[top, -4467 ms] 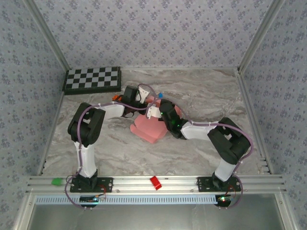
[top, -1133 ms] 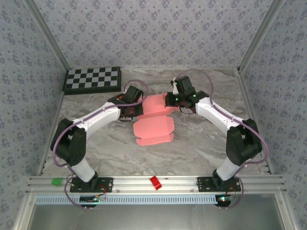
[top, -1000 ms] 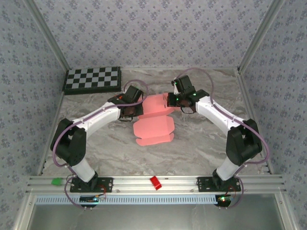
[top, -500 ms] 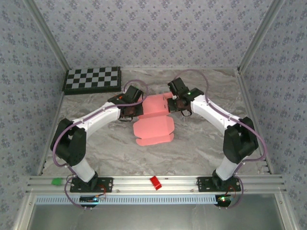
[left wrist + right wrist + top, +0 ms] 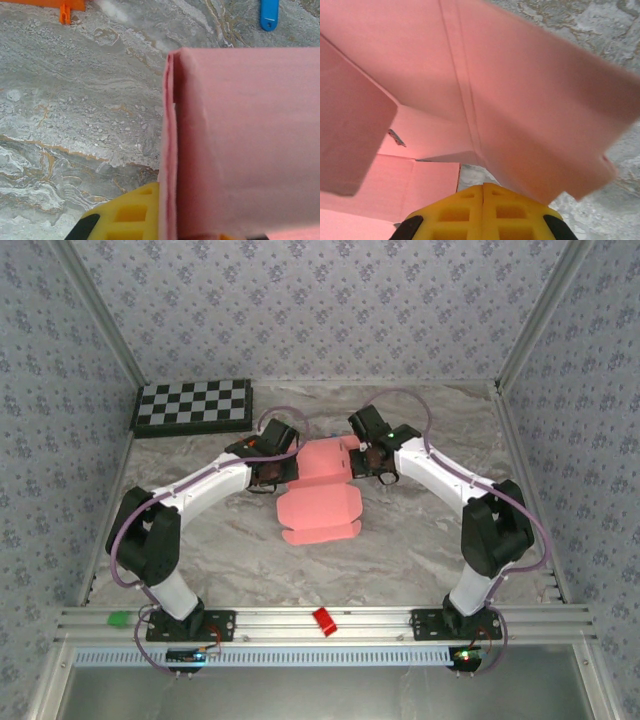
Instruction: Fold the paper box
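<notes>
Between left gripper [image 5: 284,470] and right gripper [image 5: 364,456]: part-folded paper box [image 5: 320,502] | left pinches one side wall | right, jaws pressed together, at the opposite wall | I judge it best to anchor left and press right slowly along the crease.

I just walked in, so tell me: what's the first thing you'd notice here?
The salmon-pink paper box jumps out first, lying partly folded in the middle of the grey marbled table. Both arms reach in to its far end, with the left gripper and the right gripper on either side of it. A black-and-white checkerboard sits in the far left corner.
</notes>
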### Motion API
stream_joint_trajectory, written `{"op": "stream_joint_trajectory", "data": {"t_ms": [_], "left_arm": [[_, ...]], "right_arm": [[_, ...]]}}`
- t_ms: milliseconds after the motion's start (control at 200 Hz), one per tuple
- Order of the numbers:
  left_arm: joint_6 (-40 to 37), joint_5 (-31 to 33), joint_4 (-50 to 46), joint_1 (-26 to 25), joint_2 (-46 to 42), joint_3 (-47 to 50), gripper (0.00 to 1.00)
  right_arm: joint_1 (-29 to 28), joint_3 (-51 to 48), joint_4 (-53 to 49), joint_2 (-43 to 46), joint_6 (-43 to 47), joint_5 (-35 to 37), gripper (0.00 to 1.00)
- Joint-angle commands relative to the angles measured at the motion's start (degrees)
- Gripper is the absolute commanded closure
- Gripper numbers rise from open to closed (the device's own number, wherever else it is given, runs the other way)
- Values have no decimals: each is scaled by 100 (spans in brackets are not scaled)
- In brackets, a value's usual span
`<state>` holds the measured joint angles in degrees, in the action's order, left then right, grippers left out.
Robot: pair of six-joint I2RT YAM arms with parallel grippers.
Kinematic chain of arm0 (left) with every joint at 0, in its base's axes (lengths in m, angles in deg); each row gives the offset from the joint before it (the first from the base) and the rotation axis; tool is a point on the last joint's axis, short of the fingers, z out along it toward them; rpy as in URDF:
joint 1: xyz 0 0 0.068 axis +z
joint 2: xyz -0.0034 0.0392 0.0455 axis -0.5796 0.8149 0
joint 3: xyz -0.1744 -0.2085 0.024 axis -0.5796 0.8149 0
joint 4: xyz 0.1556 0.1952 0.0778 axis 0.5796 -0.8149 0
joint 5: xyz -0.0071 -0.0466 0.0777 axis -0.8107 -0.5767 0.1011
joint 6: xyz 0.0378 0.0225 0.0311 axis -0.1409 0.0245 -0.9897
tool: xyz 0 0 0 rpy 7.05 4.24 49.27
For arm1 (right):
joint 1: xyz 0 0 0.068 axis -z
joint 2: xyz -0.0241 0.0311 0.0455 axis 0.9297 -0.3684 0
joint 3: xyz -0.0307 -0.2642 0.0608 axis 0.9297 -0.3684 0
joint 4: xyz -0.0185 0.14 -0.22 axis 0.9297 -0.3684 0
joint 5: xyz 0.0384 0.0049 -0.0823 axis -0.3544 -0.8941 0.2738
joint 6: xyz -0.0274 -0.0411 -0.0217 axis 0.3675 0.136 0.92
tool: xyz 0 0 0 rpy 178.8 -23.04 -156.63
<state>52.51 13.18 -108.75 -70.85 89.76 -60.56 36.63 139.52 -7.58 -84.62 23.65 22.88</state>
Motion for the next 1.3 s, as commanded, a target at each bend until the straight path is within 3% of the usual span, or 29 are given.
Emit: {"op": "stream_joint_trajectory", "data": {"t_ms": [0,715,945,1294], "left_arm": [[22,4,-34,-29,39,-177,100],[4,-188,103,-35,13,-147,100],[22,-176,107,-27,18,-138,100],[14,2,145,-34,-66,-102,100]], "right_arm": [[27,-149,232,80,-216,-480,97],[164,-473,1519,150,-333,-1881,97],[126,-555,1604,306,-202,-1845,96],[157,-706,1492,1101,351,-1182,88]]}}
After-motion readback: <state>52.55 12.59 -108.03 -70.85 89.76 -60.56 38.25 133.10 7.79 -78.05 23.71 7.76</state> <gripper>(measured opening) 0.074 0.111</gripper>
